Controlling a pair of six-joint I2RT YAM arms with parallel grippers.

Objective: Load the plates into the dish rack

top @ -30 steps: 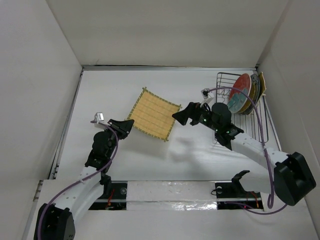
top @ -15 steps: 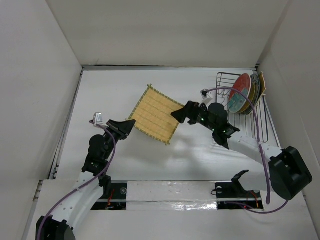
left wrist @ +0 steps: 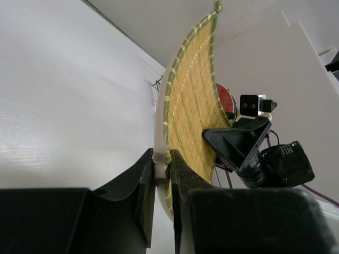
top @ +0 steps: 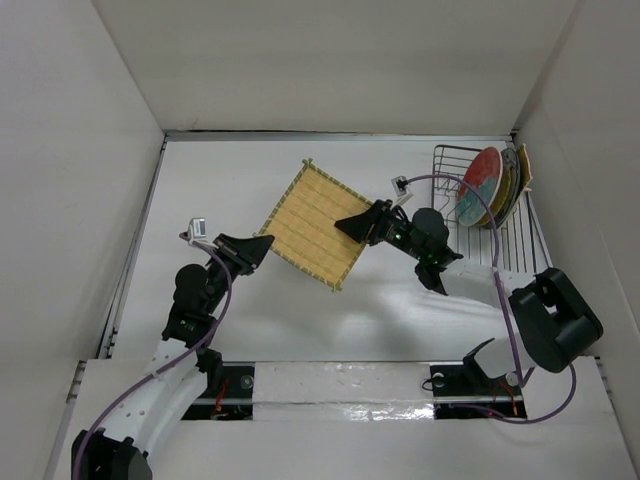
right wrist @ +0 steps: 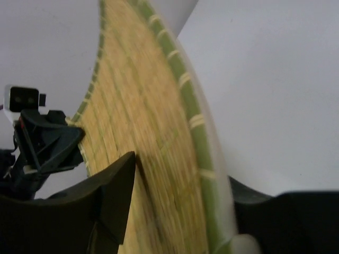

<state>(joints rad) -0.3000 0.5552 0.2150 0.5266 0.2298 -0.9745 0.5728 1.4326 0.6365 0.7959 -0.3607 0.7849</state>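
Standing in the rack: we saw a red plate upright among other plates at the far end of the dish rack, well apart from the square plate.
Room: bare white table showed all round it; the walls stood well off.
Square plate: yellow woven look, green-edged, tilted above mid-table between both arms.
Left gripper: jaws clamped on its left corner.
Right gripper: jaws astride the opposite rim; we could not tell whether they pressed.
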